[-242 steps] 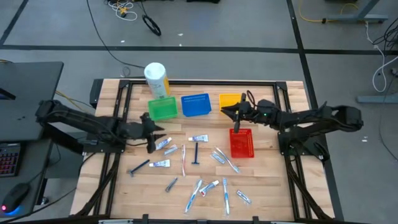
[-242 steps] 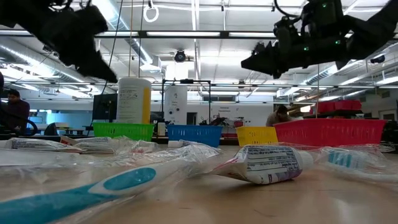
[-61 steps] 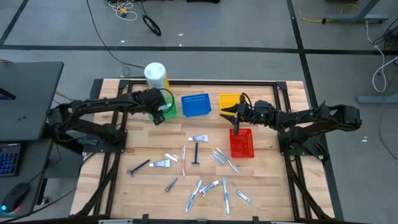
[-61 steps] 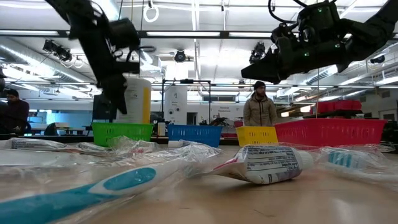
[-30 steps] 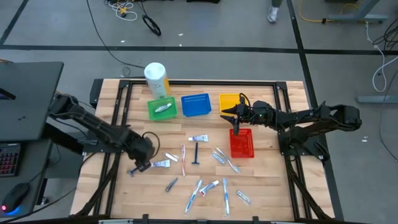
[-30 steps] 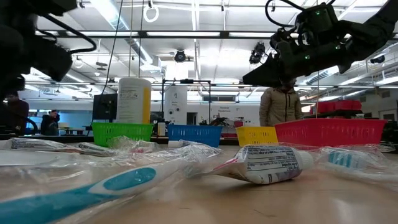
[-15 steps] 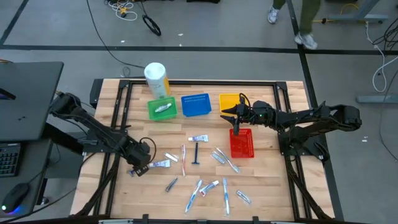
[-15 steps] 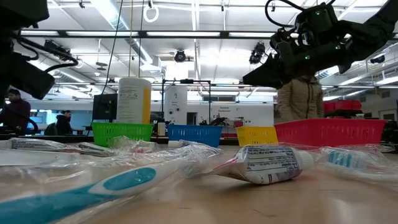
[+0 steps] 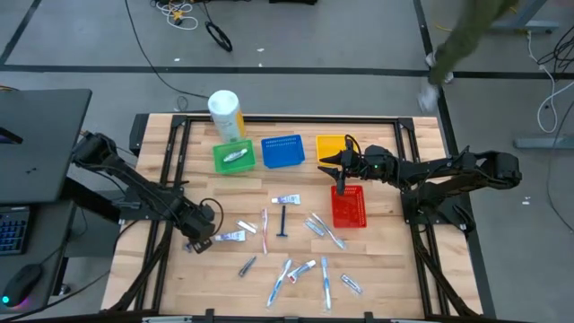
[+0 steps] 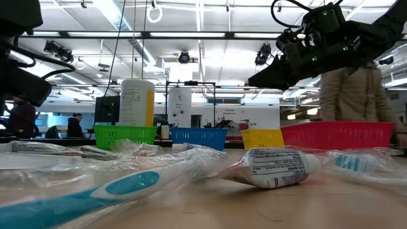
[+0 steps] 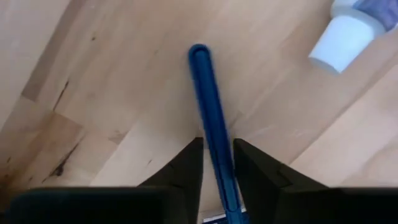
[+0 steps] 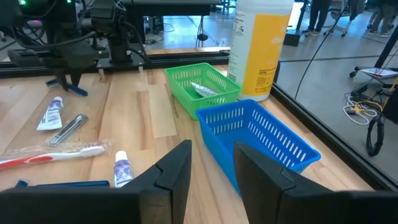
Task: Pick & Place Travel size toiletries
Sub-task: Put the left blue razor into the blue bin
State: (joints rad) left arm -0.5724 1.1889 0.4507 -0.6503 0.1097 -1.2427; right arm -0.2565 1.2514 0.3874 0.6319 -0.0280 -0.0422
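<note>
Now left claw [image 11: 217, 160] astride razor [image 11: 210, 118]

My table [image 9: 386, 242] sits under bright, even light from above, so shadows on the wood stay faint and short. From table height, long ceiling lamps [image 10: 203, 35] glare white, and my arms show against them as dark shapes. The nearest toothbrush [image 10: 95, 194] is soft and out of focus. A person [image 9: 466, 36] walking past is smeared with motion blur. My left wrist picture is close and slightly soft.
</note>
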